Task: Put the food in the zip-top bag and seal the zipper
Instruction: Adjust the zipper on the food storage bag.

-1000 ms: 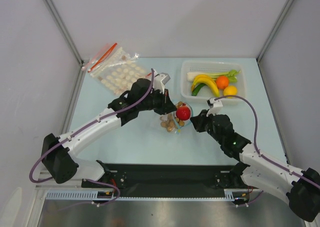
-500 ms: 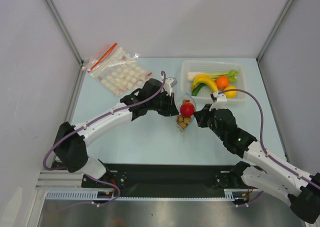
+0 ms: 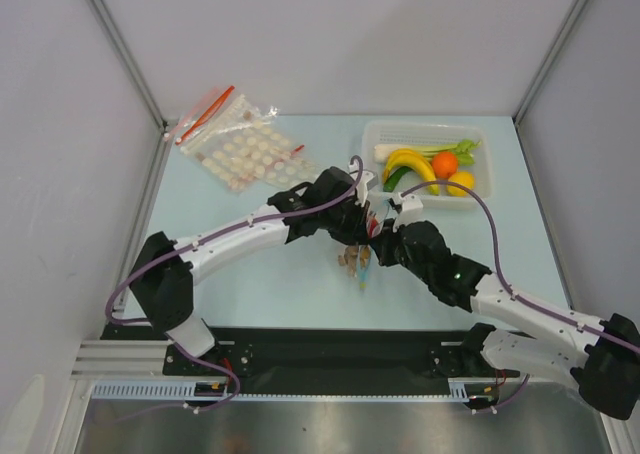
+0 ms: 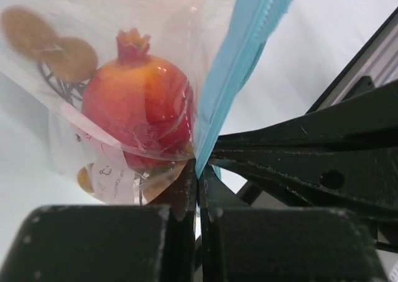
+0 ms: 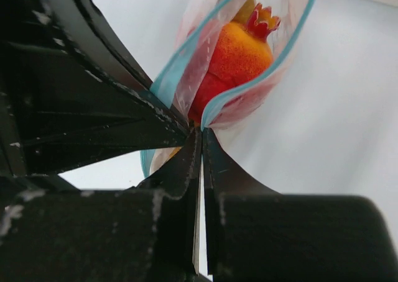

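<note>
The small clear zip-top bag [image 3: 356,262] hangs between my two grippers above the table. Its teal zipper [image 4: 239,52] runs up from my left gripper [image 4: 200,173], which is shut on it. My right gripper [image 5: 200,133] is shut on the same teal strip [image 5: 186,61] from the other side, touching the left fingers. The red round fruit [image 4: 140,102] sits inside the bag, also in the right wrist view [image 5: 236,55]. Tan-brown round shapes with thin stems are printed on the bag, seen in the top view [image 3: 347,262]. The bag mouth gapes open in the right wrist view.
A clear bag with a red strip and white discs [image 3: 235,144] lies at the back left. A clear tray [image 3: 425,134] at the back right holds bananas [image 3: 412,164], an orange [image 3: 445,163], a lemon and greens.
Both grippers came together at the table's middle. The left arm swung right and the right arm moved left, so the bag now hangs down between them with the red fruit mostly hidden from above.
</note>
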Controlling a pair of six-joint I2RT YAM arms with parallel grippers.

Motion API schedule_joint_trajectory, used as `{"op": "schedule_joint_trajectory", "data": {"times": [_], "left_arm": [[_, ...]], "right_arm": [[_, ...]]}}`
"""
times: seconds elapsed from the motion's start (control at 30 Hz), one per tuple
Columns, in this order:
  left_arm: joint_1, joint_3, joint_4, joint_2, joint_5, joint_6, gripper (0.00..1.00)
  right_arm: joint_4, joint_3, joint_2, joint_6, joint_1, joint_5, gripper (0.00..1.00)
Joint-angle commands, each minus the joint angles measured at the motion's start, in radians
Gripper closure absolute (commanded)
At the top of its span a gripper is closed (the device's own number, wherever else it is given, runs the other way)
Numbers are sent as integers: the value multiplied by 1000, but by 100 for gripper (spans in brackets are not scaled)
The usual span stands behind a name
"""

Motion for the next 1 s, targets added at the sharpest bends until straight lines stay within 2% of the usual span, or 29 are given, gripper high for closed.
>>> {"op": "schedule_joint_trajectory", "data": {"times": [0.0, 0.1, 0.3, 0.47, 0.63, 0.73, 0.8, 0.97], "left_arm": [[-23, 60, 19, 27, -10, 15, 100], [-25, 66, 16, 38, -12, 15, 100], [-26, 104, -52, 41, -41, 46, 100], [-42, 132, -152, -15, -145, 80, 99], [-42, 117, -179, -66, -209, 93, 98], [-39, 111, -156, -60, -179, 87, 98], [-33, 97, -118, -54, -105, 81, 98], [-20, 86, -87, -35, -22, 67, 99]], "right_arm": [[115, 50, 0, -48, 57, -11, 100], [134, 33, -27, -53, 69, -11, 100], [197, -36, -194, -67, 71, -54, 100], [158, -33, -263, -64, 71, -14, 100], [111, -8, -227, -48, 68, 42, 100], [70, 7, -176, -19, 49, 78, 100], [68, 13, -132, 7, 6, 30, 100], [86, 16, -58, 33, -58, -82, 100]]}}
